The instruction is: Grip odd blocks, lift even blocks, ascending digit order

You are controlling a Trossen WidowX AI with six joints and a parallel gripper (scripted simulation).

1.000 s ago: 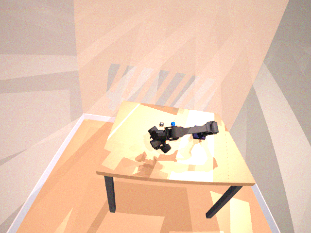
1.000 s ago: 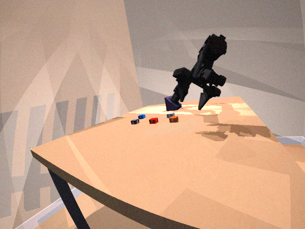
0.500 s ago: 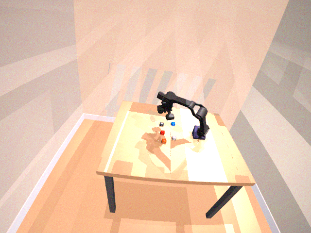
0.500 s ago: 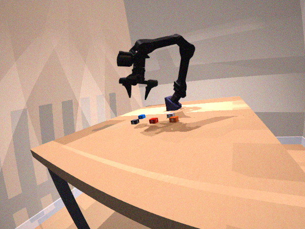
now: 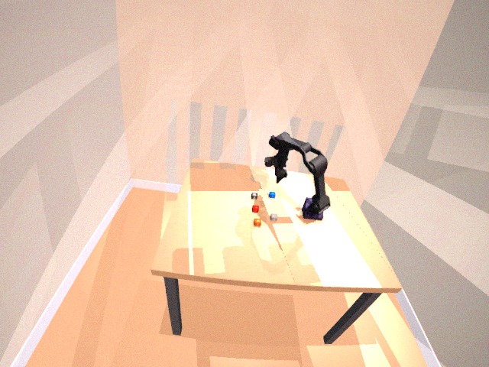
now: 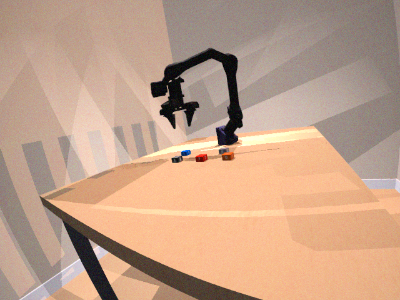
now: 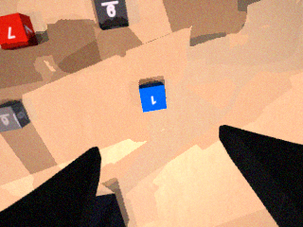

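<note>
My gripper (image 5: 279,180) (image 6: 182,127) (image 7: 160,142) is open and empty, high above the table. The blue block (image 5: 272,195) (image 6: 185,152) (image 7: 152,97) shows a 1 and lies beyond the fingertips in the wrist view, between their lines. The red block (image 5: 255,209) (image 6: 200,158) (image 7: 14,32) shows a 7. The black block (image 5: 254,196) (image 6: 176,159) (image 7: 111,13) and the grey block (image 5: 273,217) (image 6: 223,150) (image 7: 10,116) show round digits, 6 or 9; I cannot tell which. The orange block (image 5: 257,222) (image 6: 227,156) is outside the wrist view; its digit is too small to read.
The blocks stand apart on the wooden table (image 5: 221,261) (image 6: 210,239). The purple arm base (image 5: 309,212) (image 6: 222,137) stands on the robot's side of them. Bright patches and shadows cross the table top.
</note>
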